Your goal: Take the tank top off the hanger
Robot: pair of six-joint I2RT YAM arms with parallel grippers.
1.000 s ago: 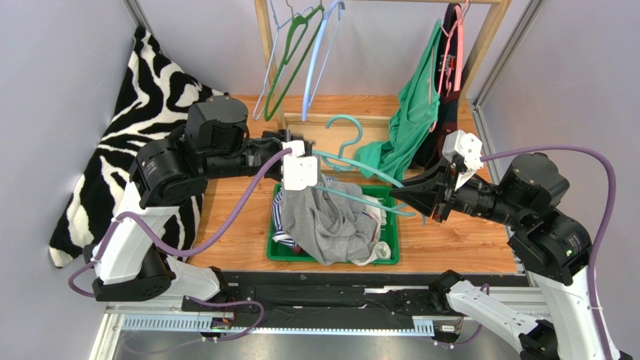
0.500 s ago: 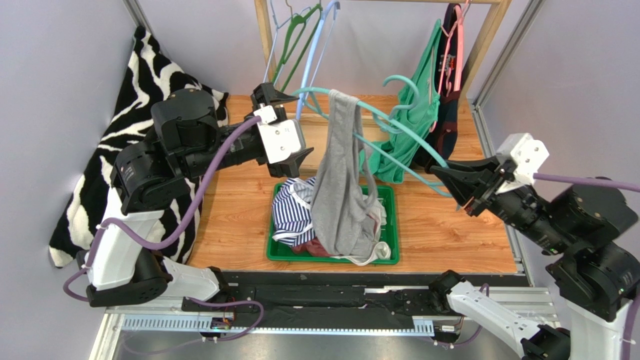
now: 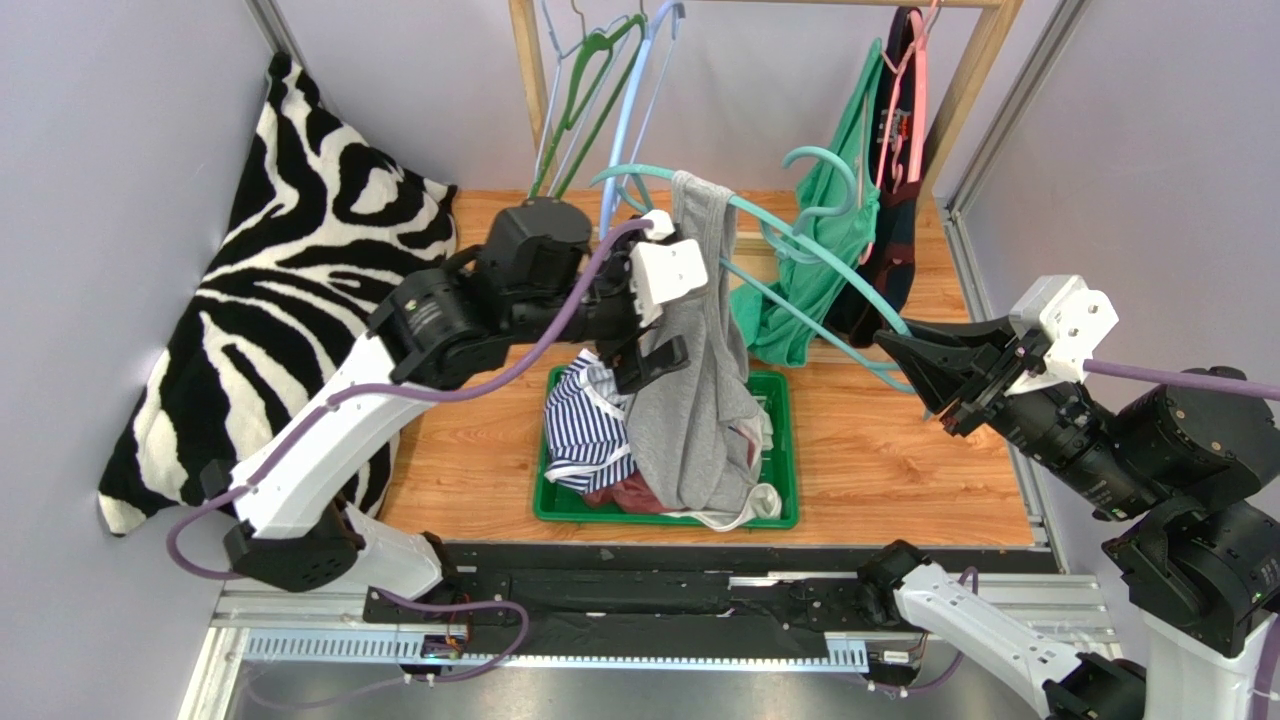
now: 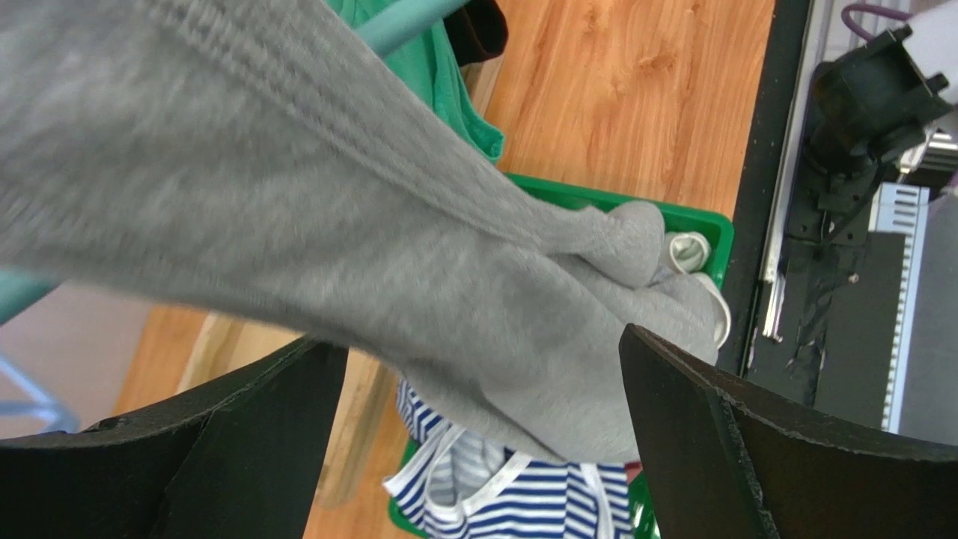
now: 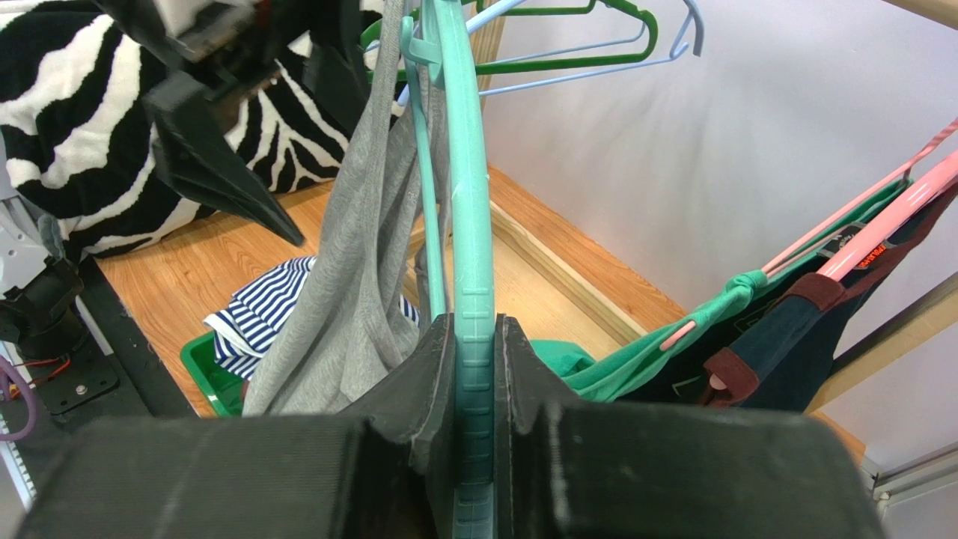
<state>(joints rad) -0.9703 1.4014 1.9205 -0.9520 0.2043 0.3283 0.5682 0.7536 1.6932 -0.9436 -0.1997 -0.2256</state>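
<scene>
Hanging limp, the light tank top should be pinched at its 12 o'clock fold; left gripper wide, right gripper clamps hanger.

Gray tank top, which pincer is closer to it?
Left. The left pincer is open, right at the tank top; the right pincer clamps the teal hanger, off to its side.

Wooden table enclosed left, back and right by pale lilac walls; a wooden garment rack stands at its far edge, a zebra-print cloth drapes its left edge.
</scene>
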